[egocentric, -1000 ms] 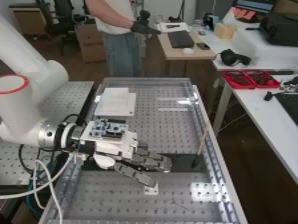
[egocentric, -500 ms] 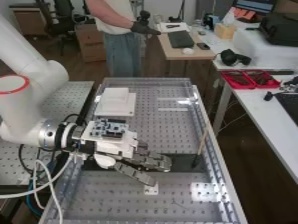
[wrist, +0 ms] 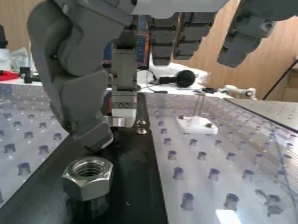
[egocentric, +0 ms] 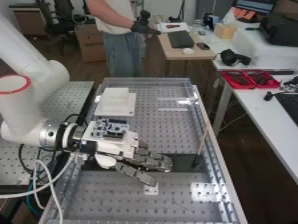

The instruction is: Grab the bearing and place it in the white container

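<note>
"Looming nearest the wrist camera is a hex nut [wrist: 88, 184]; trouble?"

"Possibly: a low sideways sweep could knock it off the black strip [wrist: 138, 175]"

"And the bearing [wrist: 120, 121]?"

"Beyond the nut, by the strip; small and silver, if I've picked the right piece. Reading it wrongly could mean grabbing the nut"

"Has the hand [egocentric: 148, 160] got it?"

"I see no grip. It's more closed than open, fingers bent, just below the middle of the high view. Whether one touches the bearing, I can't tell; closing off-centre might roll it away"

"Then the white container [egocentric: 115, 104]?"

"Farther off, left of centre in the high view's upper half. A weak pinch on the way could drop the bearing onto the perforated table [egocentric: 143, 212]"
</note>
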You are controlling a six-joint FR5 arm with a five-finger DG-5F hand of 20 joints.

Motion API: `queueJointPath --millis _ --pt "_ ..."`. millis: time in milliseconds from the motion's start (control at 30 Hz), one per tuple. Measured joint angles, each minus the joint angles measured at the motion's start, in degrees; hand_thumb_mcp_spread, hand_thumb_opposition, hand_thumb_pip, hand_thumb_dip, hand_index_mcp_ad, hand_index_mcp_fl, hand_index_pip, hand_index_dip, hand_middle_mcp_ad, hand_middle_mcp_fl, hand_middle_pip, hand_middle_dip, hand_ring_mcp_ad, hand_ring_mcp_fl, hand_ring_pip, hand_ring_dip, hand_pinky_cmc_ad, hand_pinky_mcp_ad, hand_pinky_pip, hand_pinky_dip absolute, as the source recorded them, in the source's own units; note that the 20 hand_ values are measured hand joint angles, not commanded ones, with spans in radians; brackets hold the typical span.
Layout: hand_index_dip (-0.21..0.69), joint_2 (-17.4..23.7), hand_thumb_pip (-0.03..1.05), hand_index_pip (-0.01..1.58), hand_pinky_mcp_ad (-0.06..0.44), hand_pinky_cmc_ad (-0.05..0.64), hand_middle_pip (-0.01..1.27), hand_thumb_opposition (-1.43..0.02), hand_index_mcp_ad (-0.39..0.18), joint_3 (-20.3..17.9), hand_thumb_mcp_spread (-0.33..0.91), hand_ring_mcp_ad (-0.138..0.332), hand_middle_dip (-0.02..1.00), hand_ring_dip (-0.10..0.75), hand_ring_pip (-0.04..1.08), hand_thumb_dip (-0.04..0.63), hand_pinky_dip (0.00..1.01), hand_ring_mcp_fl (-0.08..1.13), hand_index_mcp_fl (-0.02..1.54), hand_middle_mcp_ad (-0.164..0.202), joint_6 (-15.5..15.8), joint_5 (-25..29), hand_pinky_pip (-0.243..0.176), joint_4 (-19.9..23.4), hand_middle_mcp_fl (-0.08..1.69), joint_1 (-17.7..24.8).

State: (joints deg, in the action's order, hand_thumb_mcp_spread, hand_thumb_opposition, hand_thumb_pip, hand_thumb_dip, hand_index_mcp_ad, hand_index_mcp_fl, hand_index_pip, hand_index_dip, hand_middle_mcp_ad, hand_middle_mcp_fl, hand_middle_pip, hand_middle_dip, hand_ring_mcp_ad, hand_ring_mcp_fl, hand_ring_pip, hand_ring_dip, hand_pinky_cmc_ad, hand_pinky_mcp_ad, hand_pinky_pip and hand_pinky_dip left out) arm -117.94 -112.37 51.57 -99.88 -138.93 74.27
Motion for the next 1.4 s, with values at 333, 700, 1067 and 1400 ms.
queueJointPath --millis 333,700,1067,1400 --pt "0.302 0.0 0.53 1.27 0.248 0.365 0.14 -0.84 -0.113 0.0 0.51 0.035 0.10 -0.014 0.09 0.323 0.14 0.00 0.22 0.070 -0.4 0.2 -0.105 -0.5 0.01 0.2" --pt "0.302 0.6 0.52 1.27 0.248 0.365 0.14 -0.86 -0.115 -0.1 0.49 0.037 0.10 -0.014 0.09 0.316 0.14 0.00 0.19 0.073 -0.8 0.4 -0.105 0.0 0.01 0.1" --pt "0.302 0.6 0.52 1.27 0.248 0.365 0.14 -0.86 -0.113 -0.2 0.49 0.037 0.10 -0.014 0.09 0.316 0.14 0.00 0.19 0.073 -0.8 0.7 -0.105 -0.3 0.01 0.1" --pt "0.295 0.2 0.52 1.27 0.248 0.365 0.14 -0.86 -0.113 0.8 0.49 0.035 0.10 -0.014 0.09 0.318 0.14 0.00 0.19 0.070 -0.8 1.1 -0.105 -1.7 0.01 -0.2"
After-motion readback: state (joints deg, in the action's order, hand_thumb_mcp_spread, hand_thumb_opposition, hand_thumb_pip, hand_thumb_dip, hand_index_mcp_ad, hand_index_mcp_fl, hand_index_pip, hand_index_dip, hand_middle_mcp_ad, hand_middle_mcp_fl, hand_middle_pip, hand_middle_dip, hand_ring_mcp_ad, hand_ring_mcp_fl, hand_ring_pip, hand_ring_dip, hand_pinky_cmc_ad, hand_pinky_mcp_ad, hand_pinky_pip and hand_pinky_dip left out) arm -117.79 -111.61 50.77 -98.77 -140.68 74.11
